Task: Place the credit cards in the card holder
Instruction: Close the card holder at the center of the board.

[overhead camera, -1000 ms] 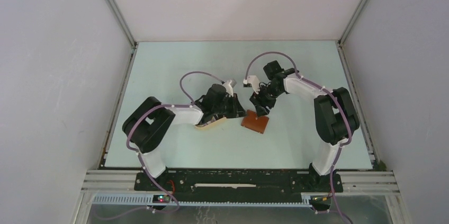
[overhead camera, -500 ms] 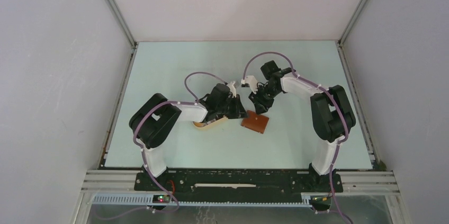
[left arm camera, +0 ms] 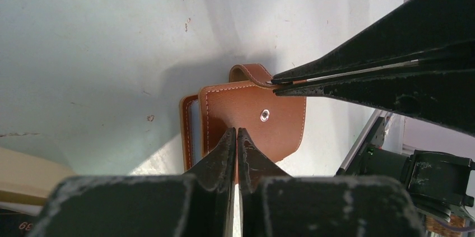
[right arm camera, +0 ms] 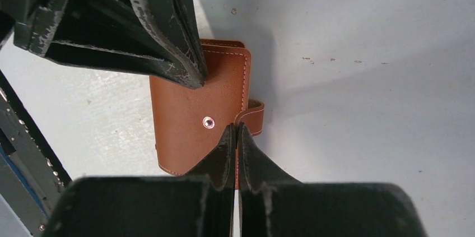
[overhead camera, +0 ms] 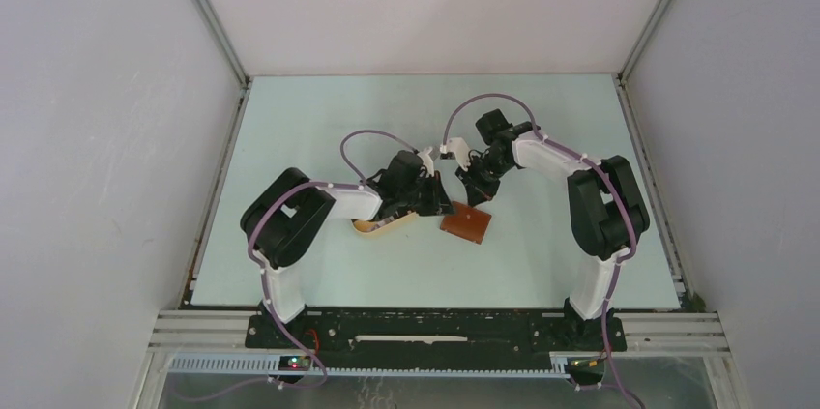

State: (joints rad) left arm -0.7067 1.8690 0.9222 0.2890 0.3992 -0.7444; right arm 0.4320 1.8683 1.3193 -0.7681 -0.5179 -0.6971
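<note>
card holder (overhead camera: 467,226) lying folded at desk (overhead camera: 319,129) centre | right pincer (right arm camera: 236,130) clamping its strap (left arm camera: 249,72) at 12 o'clock, already unsnapped | left pincer (left arm camera: 236,134) closed, seemingly pressing cover at 10 o'clock, anchoring it

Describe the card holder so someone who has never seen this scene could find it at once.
On the pale green table, look near its middle. The card holder is the small, squarish reddish-brown leather piece with white stitching and a metal snap; the tray to its left is cream, not brown.
</note>
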